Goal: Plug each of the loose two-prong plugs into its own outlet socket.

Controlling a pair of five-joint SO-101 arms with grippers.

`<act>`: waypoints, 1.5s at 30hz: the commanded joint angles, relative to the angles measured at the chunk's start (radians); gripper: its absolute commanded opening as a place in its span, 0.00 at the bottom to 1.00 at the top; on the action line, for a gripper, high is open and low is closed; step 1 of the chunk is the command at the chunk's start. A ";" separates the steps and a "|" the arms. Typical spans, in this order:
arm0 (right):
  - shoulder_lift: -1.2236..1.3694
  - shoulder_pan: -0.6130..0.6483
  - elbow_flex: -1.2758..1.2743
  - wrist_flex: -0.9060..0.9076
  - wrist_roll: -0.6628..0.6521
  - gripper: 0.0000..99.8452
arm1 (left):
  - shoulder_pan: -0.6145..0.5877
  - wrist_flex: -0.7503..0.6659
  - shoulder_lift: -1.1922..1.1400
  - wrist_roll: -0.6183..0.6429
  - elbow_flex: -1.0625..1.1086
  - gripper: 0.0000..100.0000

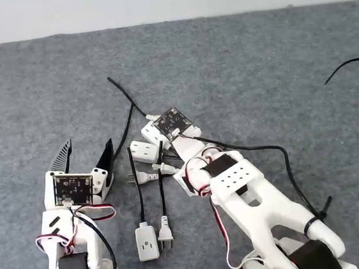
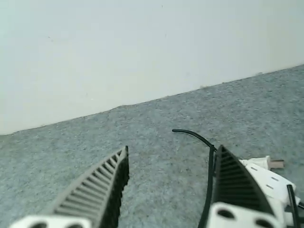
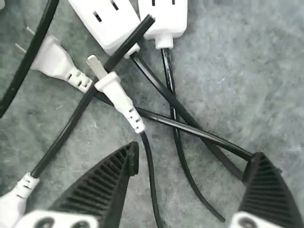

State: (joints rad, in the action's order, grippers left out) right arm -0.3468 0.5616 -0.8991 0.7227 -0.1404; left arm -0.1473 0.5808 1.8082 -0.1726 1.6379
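Four two-prong plugs are counted: the left plug (image 1: 143,177), the middle plug, the near plug and the far plug. Three outlet sockets are counted: the upper socket (image 1: 144,152), the near socket (image 1: 146,242) and the far socket (image 1: 148,132) (half covered by an arm). Two grippers are counted: the left gripper (image 1: 89,144) and the right gripper (image 3: 195,152).

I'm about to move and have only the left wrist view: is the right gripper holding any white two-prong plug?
Observer: No. The right gripper is open over crossed black cables. A white plastic two-prong plug lies free just past its fingertips.
Operator: Anything loose away from that tangle?
Observer: Yes. In the high view a white plastic outlet socket and a second white plug lie side by side, not joined, clear of the tangle.
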 commanded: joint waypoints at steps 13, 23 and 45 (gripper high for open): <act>0.001 0.093 0.075 -0.064 -0.150 0.31 | -0.003 -0.035 0.020 0.015 -0.013 0.28; 0.120 0.111 0.169 -0.007 -0.152 0.28 | -0.003 -0.035 0.020 0.014 -0.013 0.28; 0.542 0.136 0.499 0.145 -0.264 0.04 | -0.009 -0.052 0.020 0.014 -0.010 0.28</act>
State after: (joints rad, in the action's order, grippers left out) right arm 0.1949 0.6981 -0.4373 0.8439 -0.3890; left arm -0.1504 0.5562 1.8082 -0.1665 1.6379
